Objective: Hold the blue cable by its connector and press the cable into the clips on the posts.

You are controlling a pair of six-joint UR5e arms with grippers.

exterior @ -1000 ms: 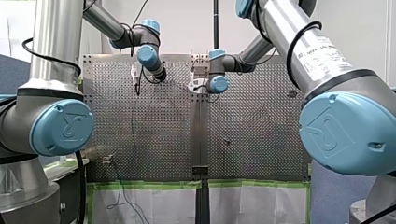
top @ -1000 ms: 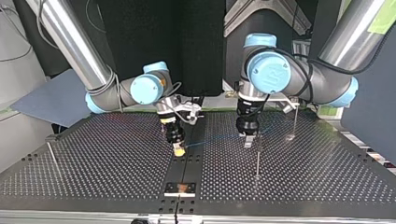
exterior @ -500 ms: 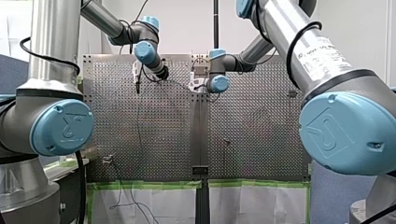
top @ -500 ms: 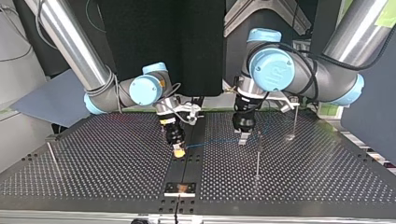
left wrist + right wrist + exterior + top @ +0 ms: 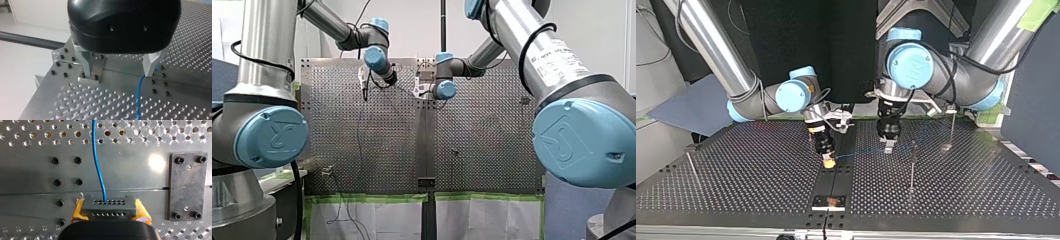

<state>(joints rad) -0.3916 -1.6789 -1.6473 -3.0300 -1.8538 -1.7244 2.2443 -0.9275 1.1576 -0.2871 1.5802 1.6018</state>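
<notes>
In the right wrist view my right gripper (image 5: pixel 110 216), with yellow pads, is shut on the grey connector (image 5: pixel 109 207). The blue cable (image 5: pixel 99 157) leaves the connector and runs ahead over the plate. In the top view my right gripper (image 5: pixel 827 161) stands low over the table's middle strip, and the blue cable (image 5: pixel 861 152) runs toward my left gripper (image 5: pixel 889 146). My left gripper (image 5: pixel 119 72) is open, its metal fingers (image 5: pixel 87 65) wide apart. The blue cable (image 5: pixel 138 95) passes just by the tip of one finger; nothing is gripped.
A thin post with a clip (image 5: pixel 912 165) stands just beside my left gripper. Another post (image 5: pixel 952 127) stands further back at the top view's right, and a third (image 5: pixel 691 167) at its left edge. A small dark plate (image 5: pixel 187 186) is bolted beside the connector.
My left arm has swung toward the top view's left, bringing its open gripper away from the nearest post and closer to my right gripper. My right gripper has kept its place on the connector.
</notes>
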